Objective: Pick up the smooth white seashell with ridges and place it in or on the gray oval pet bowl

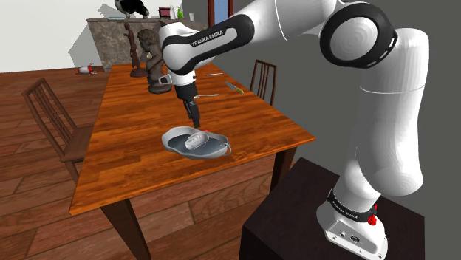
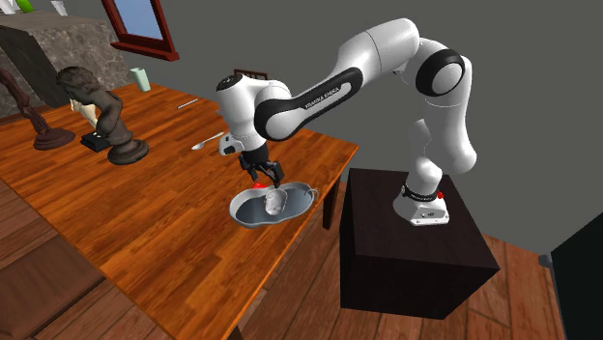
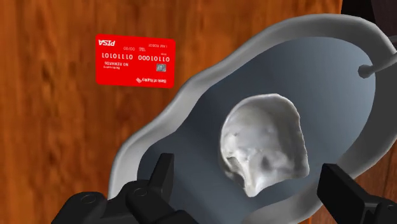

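In the shoulder view you see the lumpy white seashell (image 1: 196, 140) lying inside the smooth gray oval bowl (image 1: 171, 142) on the glossy wooden table (image 1: 125, 155). In the wrist view your gripper (image 3: 248, 165) stands wide open, its fingers either side of the shell, not touching it.

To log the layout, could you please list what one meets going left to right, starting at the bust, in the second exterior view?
Dark bust → spoon → gray bowl → black stand.

Shell (image 3: 264, 143): in the bowl (image 3: 191, 86).
Bowl: on the worktop (image 1: 125, 148), near the edge facing the stand (image 1: 310, 214).
Card (image 3: 135, 60): on the worktop, just beside the bowl.
Bust (image 2: 106, 116): near the worktop's far end.
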`<state>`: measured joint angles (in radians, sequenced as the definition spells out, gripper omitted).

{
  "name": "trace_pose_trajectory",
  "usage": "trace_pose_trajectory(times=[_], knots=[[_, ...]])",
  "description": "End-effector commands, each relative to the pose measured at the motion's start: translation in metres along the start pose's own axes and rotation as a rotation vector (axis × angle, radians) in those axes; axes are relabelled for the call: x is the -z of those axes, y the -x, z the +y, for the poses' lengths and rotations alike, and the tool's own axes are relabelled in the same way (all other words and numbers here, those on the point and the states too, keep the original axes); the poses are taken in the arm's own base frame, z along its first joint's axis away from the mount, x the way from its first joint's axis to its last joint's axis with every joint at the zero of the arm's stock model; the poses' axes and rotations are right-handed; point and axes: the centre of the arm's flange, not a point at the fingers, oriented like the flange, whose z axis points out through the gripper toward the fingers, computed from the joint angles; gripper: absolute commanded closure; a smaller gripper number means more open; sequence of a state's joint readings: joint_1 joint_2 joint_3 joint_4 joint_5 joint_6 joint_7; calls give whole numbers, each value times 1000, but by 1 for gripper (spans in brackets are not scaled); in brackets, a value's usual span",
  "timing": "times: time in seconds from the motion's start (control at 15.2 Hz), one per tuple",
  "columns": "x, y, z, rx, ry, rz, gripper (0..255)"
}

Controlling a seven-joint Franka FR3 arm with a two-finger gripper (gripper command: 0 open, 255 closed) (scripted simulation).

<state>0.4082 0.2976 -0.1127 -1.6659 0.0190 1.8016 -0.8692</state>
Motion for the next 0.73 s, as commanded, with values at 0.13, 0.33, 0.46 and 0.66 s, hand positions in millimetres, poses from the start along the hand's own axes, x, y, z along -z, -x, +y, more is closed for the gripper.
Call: trace_pose_trajectory(times=[0.13,0.33,0.46,0.66], knots=[[45,0,1,0,0,0,0],[45,0,1,0,0,0,0],[45,0,1,0,0,0,0],[45,-1,1,0,0,0,0]])
